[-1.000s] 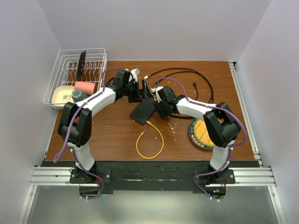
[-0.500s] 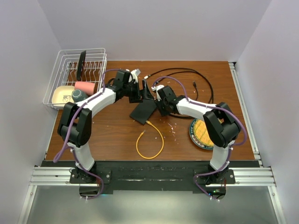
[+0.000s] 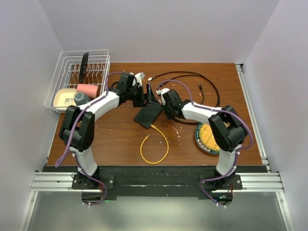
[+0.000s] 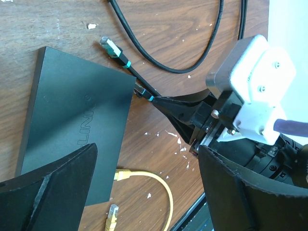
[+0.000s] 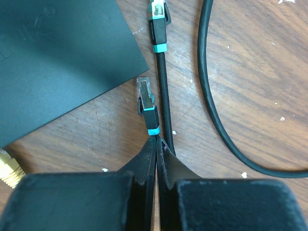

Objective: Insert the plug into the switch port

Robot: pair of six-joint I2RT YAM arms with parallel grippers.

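Right gripper (image 5: 156, 149) has closed since a second ago: its jaws, then parted, now pinch the cord (image 5: 153, 139) directly behind the plug (image 5: 147, 108). That plug lies just off a corner of the switch (image 5: 62, 57), close but not touching, its tip pointing along the switch's edge rather than into it. The left gripper (image 4: 144, 185) hangs above the switch, spread wide and holding nothing.

I judge the step to be securing the plug before carrying it to a port. Gripped this far back, the plug may swivel, so lift slowly and square it to the socket edge, which no view shows. The empty gripper could steady the switch.

One switch. Two teal-banded black plugs: the held one and a second plug (image 5: 157, 21) farther along the switch's edge, its cord running alongside. One yellow cable (image 4: 166, 192) beside the switch, both ends visible.
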